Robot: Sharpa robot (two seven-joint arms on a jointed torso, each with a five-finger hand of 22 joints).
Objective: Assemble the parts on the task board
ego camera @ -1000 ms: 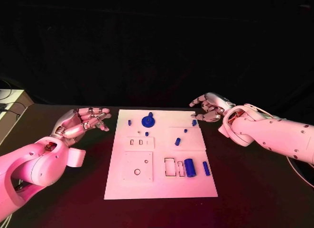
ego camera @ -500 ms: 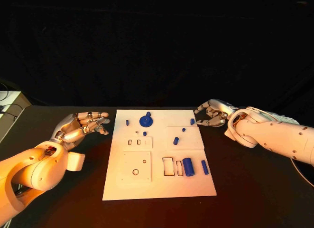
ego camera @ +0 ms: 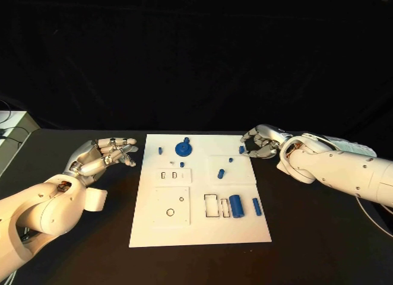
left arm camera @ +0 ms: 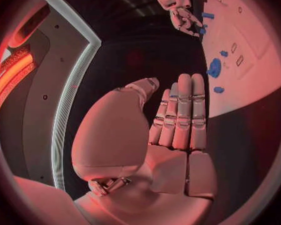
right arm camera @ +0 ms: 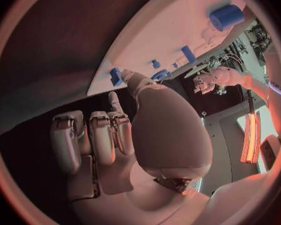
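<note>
Small blue parts (ego camera: 237, 206) lying on the white board (ego camera: 200, 231) in the middle of the table. Hard plastic by the look of them, light and a bit slippery, so best pinched by the sides with fingertips. Right hand (ego camera: 263, 142) at the board's far right corner, fingers curled, just beside a tiny blue peg (ego camera: 242, 150); cannot tell if touching. Left hand (ego camera: 104, 155) off the board's left edge, fingers loosely bent, holding nothing.

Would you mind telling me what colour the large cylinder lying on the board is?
The cylinder is blue, clearest in the head view.
</note>
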